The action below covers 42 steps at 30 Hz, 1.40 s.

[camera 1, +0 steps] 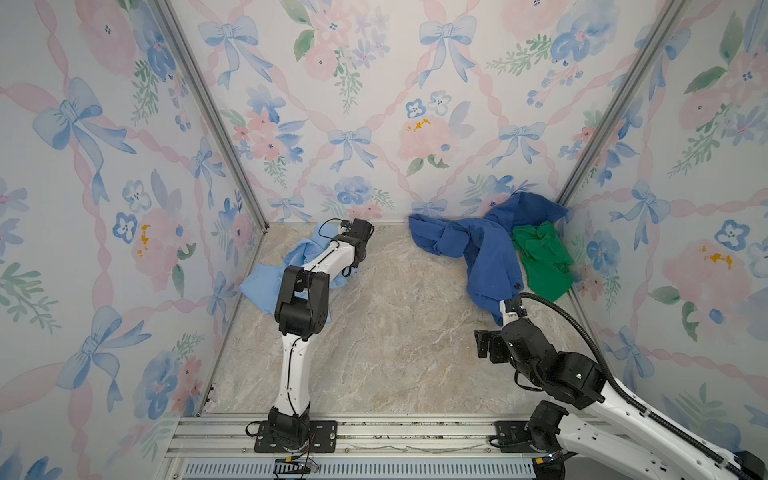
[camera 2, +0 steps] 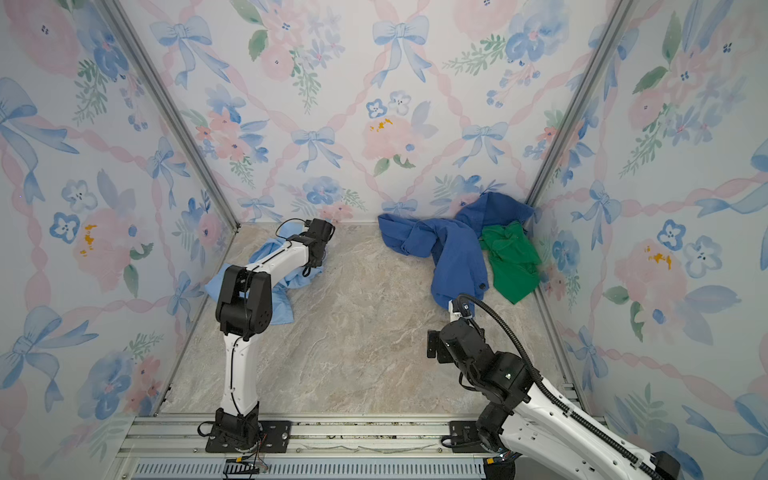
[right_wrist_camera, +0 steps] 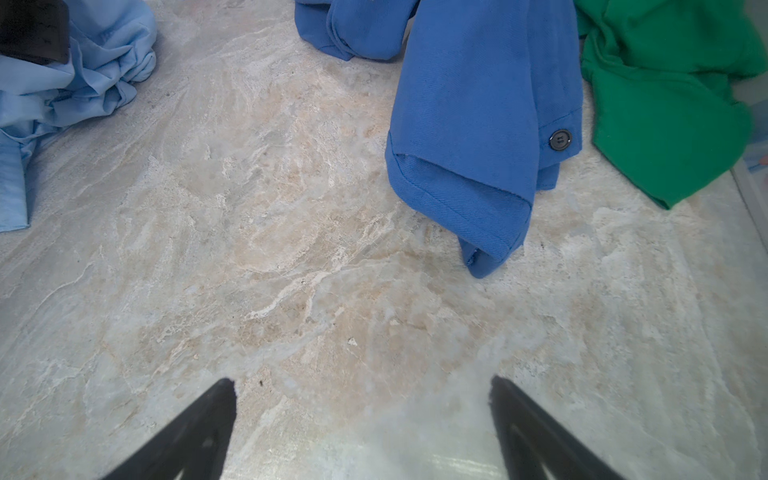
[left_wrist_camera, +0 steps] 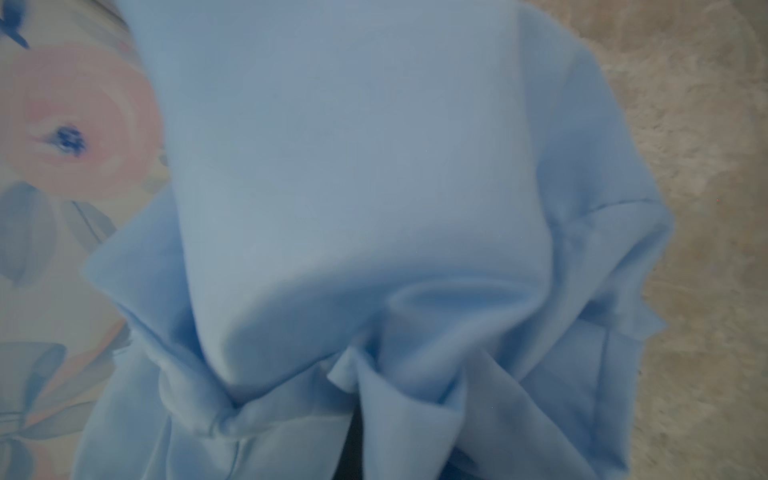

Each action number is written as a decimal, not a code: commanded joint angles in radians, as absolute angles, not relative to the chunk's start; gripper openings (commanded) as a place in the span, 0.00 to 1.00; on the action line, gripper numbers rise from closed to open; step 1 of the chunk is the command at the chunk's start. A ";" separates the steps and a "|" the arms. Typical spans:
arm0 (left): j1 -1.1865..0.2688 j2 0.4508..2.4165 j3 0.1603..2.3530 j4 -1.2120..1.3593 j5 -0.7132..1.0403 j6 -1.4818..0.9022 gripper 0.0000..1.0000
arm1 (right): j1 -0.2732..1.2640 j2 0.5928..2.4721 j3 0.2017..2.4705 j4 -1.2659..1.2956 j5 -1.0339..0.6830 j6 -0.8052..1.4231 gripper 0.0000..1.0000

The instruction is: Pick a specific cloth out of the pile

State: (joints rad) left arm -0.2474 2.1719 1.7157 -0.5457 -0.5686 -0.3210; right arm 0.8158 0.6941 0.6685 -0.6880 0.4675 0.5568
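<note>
Left wrist view: the cloth (left_wrist_camera: 353, 187) hides the left gripper (camera 1: 356, 259).

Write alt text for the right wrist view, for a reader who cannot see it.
The right claw stands open above a marble-patterned table. Beyond it, a royal-blue buttoned garment lies beside a green cloth; the pale blue cloth lies apart from both.

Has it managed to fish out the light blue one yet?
Mostly. The pale blue cloth already lies on the left of the table, clear of the royal-blue garment and green cloth at the back right. The left claw is shut, apparently pinching its bunched fabric. The right claw hangs open over the tabletop. Probably left: releasing it.
</note>
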 commanded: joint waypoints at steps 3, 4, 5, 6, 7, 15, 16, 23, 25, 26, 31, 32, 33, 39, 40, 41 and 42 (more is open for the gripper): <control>-0.142 1.952 1.466 -0.428 -0.151 -0.530 0.00 | 0.794 0.706 0.653 -0.671 0.459 0.534 0.97; -0.131 1.927 1.431 -0.411 -0.122 -0.550 0.00 | 0.794 0.709 0.649 -0.665 0.456 0.534 0.97; -0.112 1.909 1.400 -0.398 -0.082 -0.579 0.00 | 0.792 0.714 0.646 -0.656 0.453 0.533 0.97; -0.094 1.905 1.375 -0.378 -0.032 -0.603 0.00 | 0.792 0.717 0.642 -0.647 0.446 0.534 0.97; -0.079 1.913 1.365 -0.369 0.001 -0.615 0.00 | 0.793 0.721 0.640 -0.639 0.441 0.535 0.97; -0.061 2.029 1.445 -0.376 -0.024 -0.576 0.43 | 0.791 0.710 0.650 -0.666 0.430 0.535 0.97; -0.065 2.013 1.445 -0.375 -0.051 -0.563 0.50 | 0.790 0.700 0.650 -0.674 0.436 0.534 0.97; -0.068 1.794 1.365 -0.374 -0.246 -0.494 0.83 | 0.769 0.641 0.615 -0.676 0.443 0.531 0.97; -0.067 1.740 1.337 -0.375 -0.270 -0.485 0.85 | 0.762 0.648 0.614 -0.668 0.431 0.524 0.97; -0.066 1.707 1.324 -0.375 -0.273 -0.485 0.87 | 0.757 0.655 0.616 -0.660 0.424 0.522 0.97; -0.019 1.539 1.139 -0.412 -0.353 -0.651 0.87 | 0.756 0.689 0.614 -0.622 0.391 0.515 0.97; 0.021 1.506 1.073 -0.410 -0.323 -0.720 0.87 | 0.757 0.697 0.614 -0.613 0.380 0.512 0.97; 0.068 1.487 1.013 -0.404 -0.274 -0.777 0.87 | 0.756 0.705 0.612 -0.603 0.371 0.512 0.97; 0.230 1.526 0.884 -0.352 -0.163 -0.802 0.86 | 0.772 0.741 0.623 -0.576 0.331 0.503 0.97; 0.242 1.532 0.877 -0.350 -0.172 -0.803 0.86 | 0.775 0.744 0.623 -0.571 0.333 0.504 0.97; 0.258 1.548 0.872 -0.350 -0.173 -0.809 0.86 | 0.778 0.747 0.621 -0.565 0.333 0.506 0.97; 0.278 1.572 0.871 -0.350 -0.158 -0.810 0.86 | 0.778 0.748 0.617 -0.560 0.334 0.510 0.97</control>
State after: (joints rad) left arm 0.2504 1.5455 0.8703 -0.3622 -0.1959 -0.7727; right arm 0.7689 0.7441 0.6296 -0.5869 0.3466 0.5182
